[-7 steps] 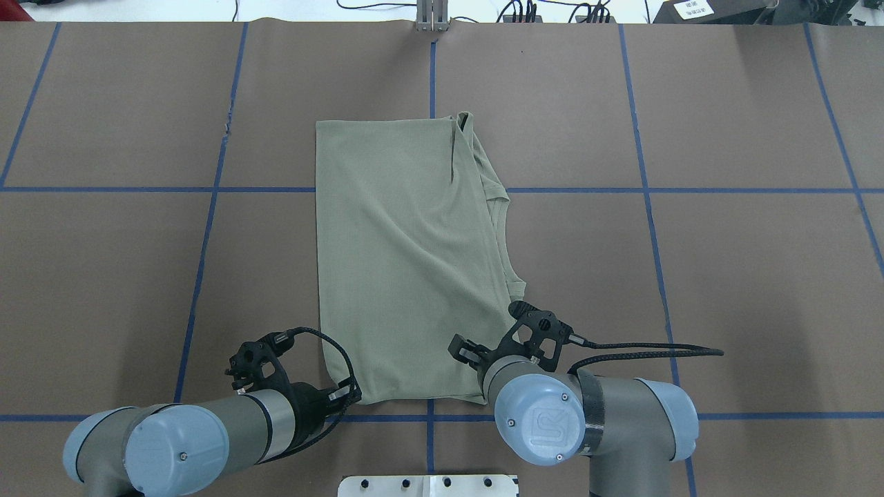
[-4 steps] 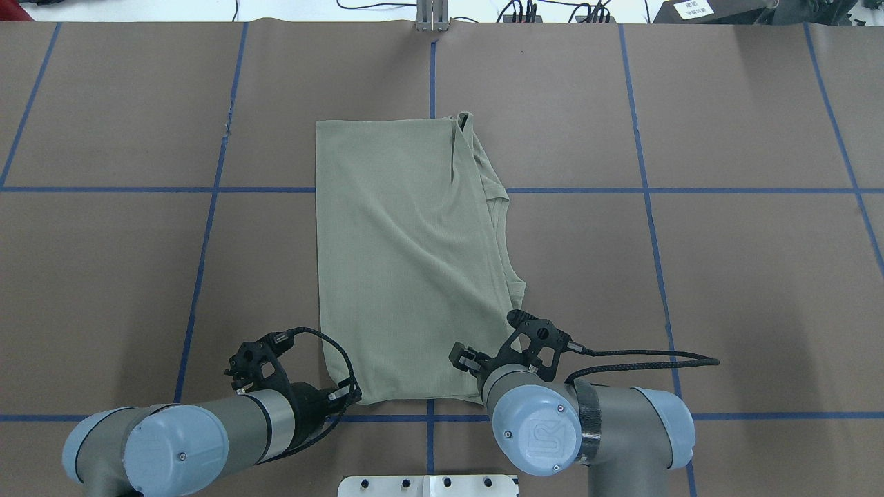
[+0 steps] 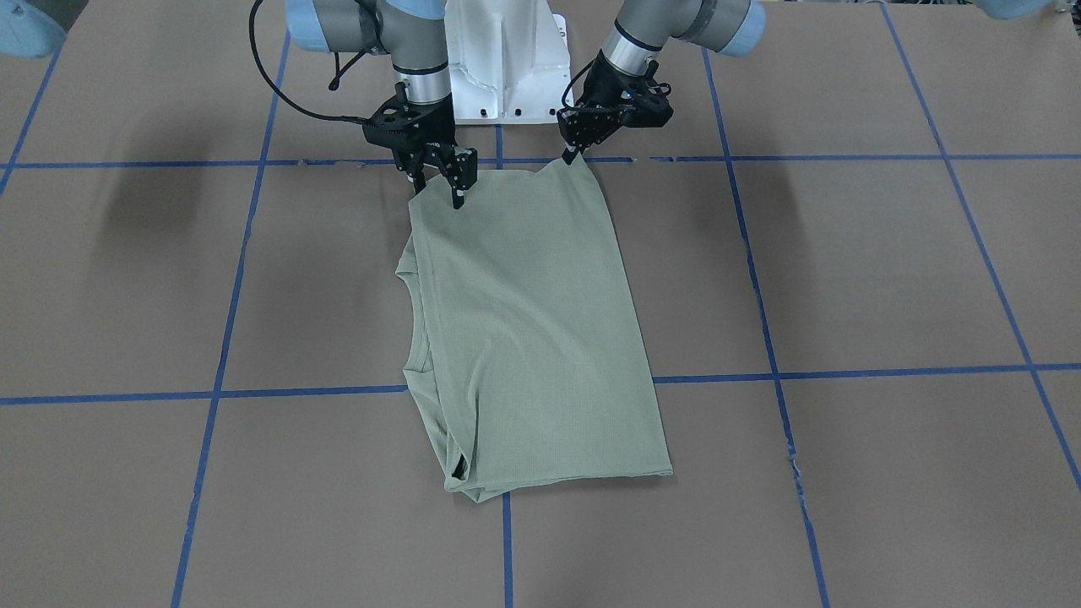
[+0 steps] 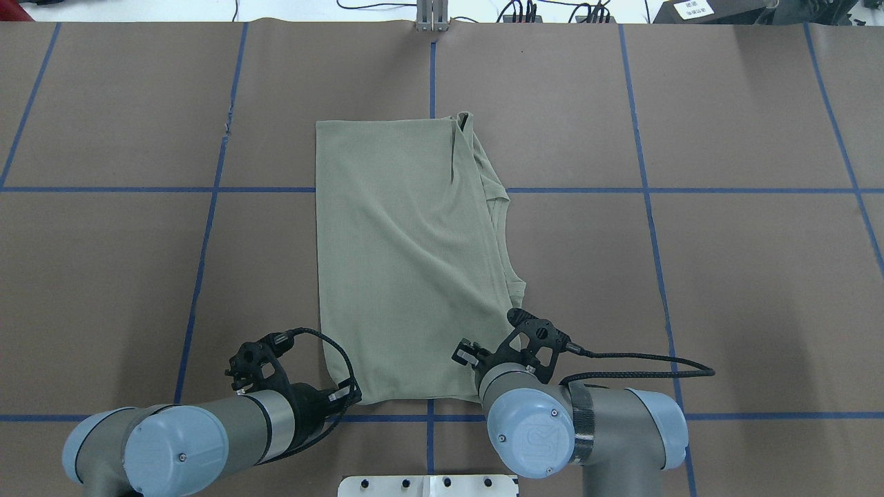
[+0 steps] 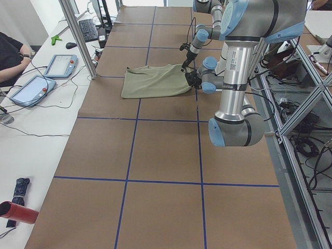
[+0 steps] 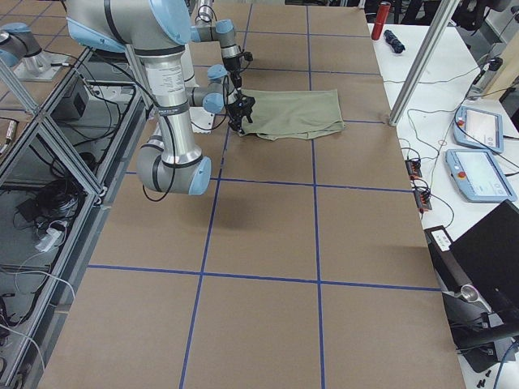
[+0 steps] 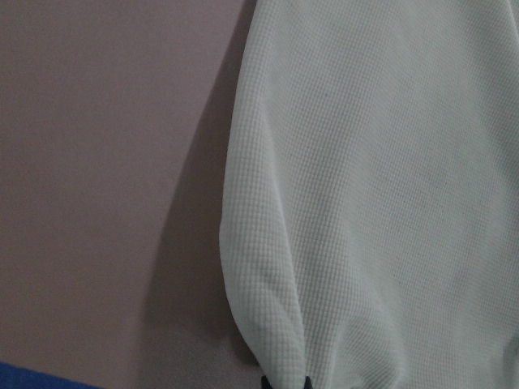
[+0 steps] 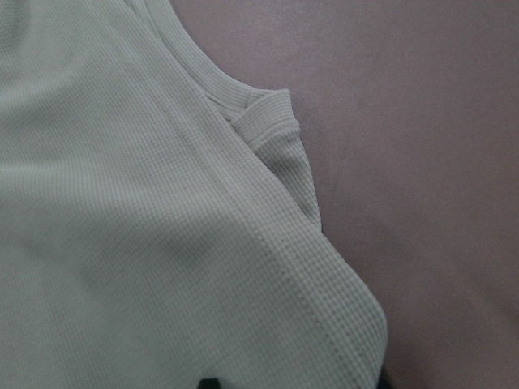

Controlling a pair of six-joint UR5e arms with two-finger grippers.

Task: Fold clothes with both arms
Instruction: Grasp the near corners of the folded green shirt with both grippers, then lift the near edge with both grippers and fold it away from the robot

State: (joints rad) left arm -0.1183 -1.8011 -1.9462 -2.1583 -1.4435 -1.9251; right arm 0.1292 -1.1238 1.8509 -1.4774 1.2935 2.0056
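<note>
Where the front-facing camera looks steeply down, we see the shirt (image 3: 532, 338) lying flat on the brown table (image 3: 844, 270), folded into a long strip that runs away from the white pedestal (image 3: 498, 67). The left arm slants down to the strip's nearest corner. There the left gripper (image 3: 573, 154) is closed on a small raised peak of cloth. The right arm's wrist points almost straight down, and the right gripper (image 3: 437, 184) has its fingers spread, straddling the corner beside the neckline.

From overhead, we find both forearms low at the shirt's near edge, with the right wrist covering its corner.

In the side views, the grippers are too small for us to judge.

In the left wrist view, cloth narrows between dark tips. In the right wrist view, the tips stand wide apart over cloth.
</note>
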